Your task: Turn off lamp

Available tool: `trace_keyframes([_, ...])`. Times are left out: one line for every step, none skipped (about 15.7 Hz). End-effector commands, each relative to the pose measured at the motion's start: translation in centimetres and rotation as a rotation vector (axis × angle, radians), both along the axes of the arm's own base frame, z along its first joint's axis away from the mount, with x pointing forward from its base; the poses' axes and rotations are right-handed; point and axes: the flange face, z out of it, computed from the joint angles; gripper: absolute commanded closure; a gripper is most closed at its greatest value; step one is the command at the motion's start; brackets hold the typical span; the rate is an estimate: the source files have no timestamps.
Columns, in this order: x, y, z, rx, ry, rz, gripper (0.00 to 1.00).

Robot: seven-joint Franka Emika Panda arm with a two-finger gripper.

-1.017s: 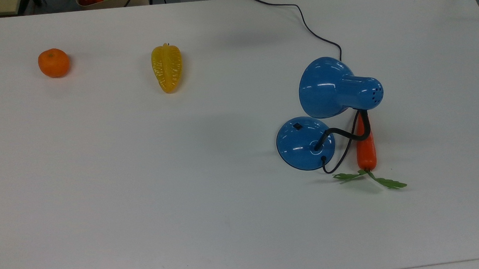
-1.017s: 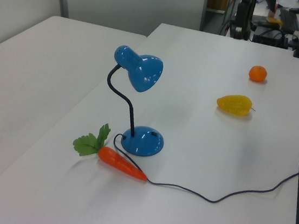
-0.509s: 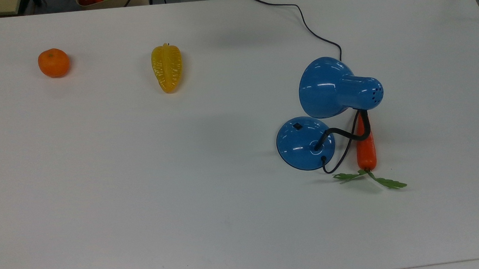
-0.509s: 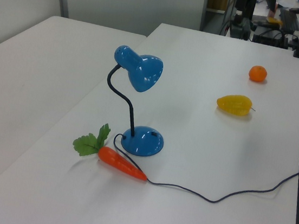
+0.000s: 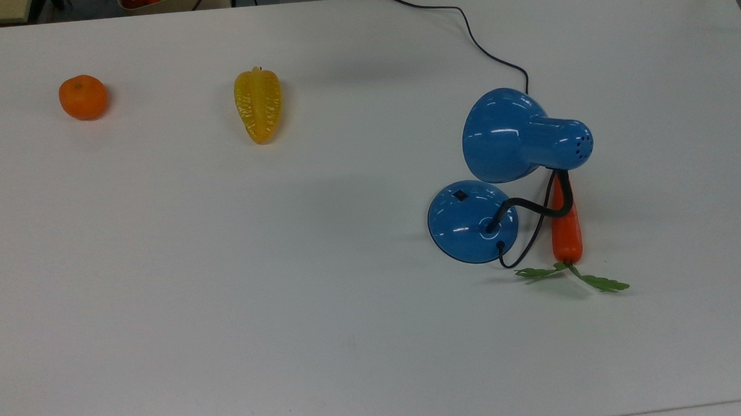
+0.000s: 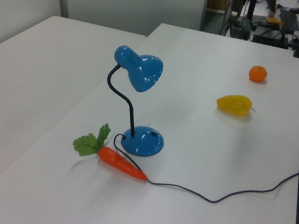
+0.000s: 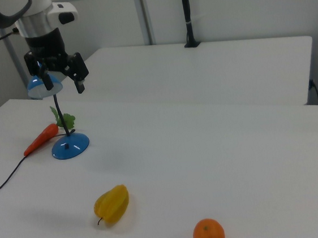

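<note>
The lamp stands on the white table (image 5: 220, 275), glossy blue, with a domed base (image 5: 468, 228) and a small black switch (image 5: 459, 195) on it. Its black neck bends up to the bell-shaped shade (image 5: 501, 137). The left view shows the lamp base (image 6: 143, 142) and the shade (image 6: 143, 72) upright. In the right view my gripper (image 7: 63, 82) hangs open in the air at the level of the shade (image 7: 43, 88) and overlaps it, well above the base (image 7: 70, 146). Nothing is between its fingers. The thin dark cord (image 5: 483, 47) runs off the table's far edge.
A toy carrot (image 5: 566, 228) with green leaves lies right beside the lamp base, under the neck. A yellow starfruit (image 5: 259, 105) and an orange (image 5: 83, 97) lie further off toward the top view's left. A second white table (image 6: 30, 64) adjoins on the left view's left.
A dark shape at the left view's top edge has shifted slightly to the left. The lamp, carrot, starfruit and orange have not moved.
</note>
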Motion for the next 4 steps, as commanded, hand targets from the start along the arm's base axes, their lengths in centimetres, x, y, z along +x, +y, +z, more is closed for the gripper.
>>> trace_keyframes([-0.08, 0.18, -0.27, 0.002, -0.015, 0.024, 0.0])
trace_keyframes([-0.12, 0.17, -0.19, 0.002, -0.017, 0.024, 0.0])
trace_keyframes([-0.08, 0.18, -0.27, 0.002, -0.015, 0.024, 0.0])
trace_keyframes([-0.08, 0.18, -0.27, 0.002, -0.015, 0.024, 0.0])
